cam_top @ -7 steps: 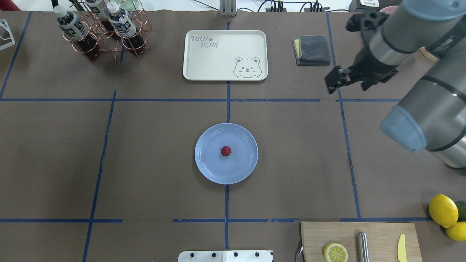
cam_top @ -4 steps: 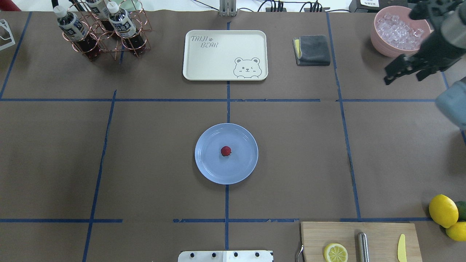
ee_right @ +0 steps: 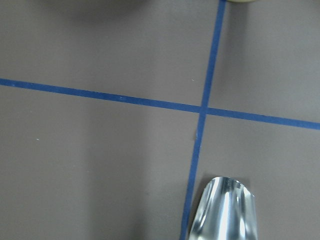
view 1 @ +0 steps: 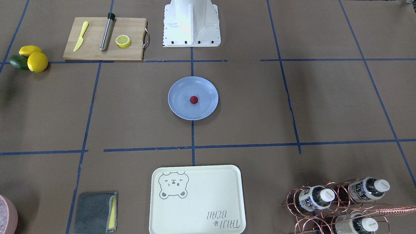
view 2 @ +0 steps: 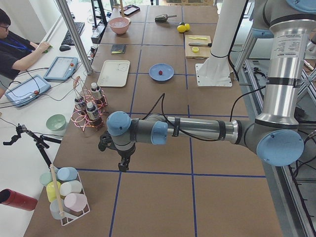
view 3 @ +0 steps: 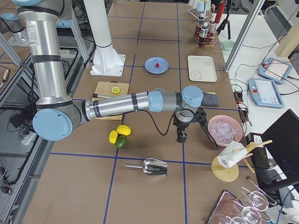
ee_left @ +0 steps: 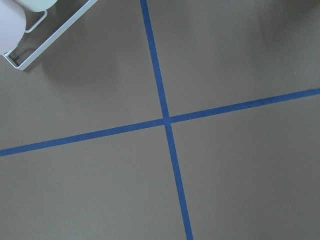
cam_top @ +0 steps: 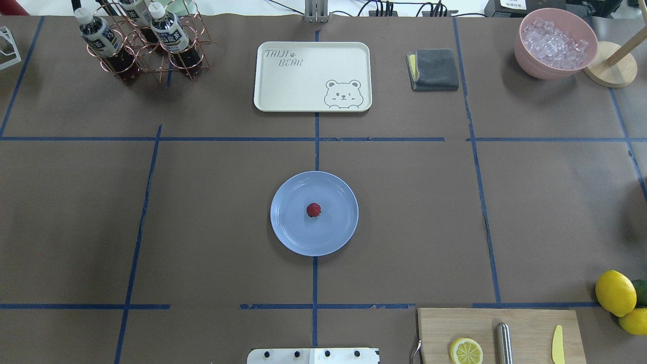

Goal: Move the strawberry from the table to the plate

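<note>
Overhead exterior: strawberry (cam_top: 313, 209) at centre of plate (cam_top: 290, 227), well inside its rim

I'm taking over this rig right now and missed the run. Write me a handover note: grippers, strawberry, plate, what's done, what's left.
Left gripper: over bare table far out on the robot's left; open or shut cannot be told.
Right gripper: far out on the right, beside the pink ice bowl; likewise cannot be told.
Strawberry: lies mid-plate, at table centre.
Done: strawberry is on the plate.
Left: apparently nothing.
</note>
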Controlling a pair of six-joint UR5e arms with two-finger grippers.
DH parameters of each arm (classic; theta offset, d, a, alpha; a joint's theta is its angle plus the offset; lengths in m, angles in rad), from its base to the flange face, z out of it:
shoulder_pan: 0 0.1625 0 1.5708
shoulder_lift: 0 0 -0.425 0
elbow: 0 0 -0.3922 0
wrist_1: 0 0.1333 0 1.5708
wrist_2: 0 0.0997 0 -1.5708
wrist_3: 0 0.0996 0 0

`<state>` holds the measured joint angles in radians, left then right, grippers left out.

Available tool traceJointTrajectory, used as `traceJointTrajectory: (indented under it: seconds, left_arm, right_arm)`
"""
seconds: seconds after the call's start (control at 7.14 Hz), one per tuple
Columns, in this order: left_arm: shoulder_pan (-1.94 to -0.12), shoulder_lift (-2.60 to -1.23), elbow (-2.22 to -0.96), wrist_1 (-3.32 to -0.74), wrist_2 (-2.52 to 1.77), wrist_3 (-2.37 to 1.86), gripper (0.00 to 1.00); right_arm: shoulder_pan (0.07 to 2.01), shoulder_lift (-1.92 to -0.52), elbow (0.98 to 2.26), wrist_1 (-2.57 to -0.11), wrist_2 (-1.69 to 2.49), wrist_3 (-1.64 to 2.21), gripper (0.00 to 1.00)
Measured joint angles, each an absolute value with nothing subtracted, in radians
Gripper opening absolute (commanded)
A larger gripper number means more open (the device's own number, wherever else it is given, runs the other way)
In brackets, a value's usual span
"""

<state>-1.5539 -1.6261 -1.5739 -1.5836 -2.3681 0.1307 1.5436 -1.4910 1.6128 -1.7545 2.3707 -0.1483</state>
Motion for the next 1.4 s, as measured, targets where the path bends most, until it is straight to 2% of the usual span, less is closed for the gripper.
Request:
traceJointTrajectory:
  seconds: [1.4]
  left_arm:
    - [-1.555,-1.626,-1.572,-1.585,-2.362,0.129,1.0]
  right_arm:
    - [1.611,-1.591,1.592,-1.639,2.365,-0.208,1.0]
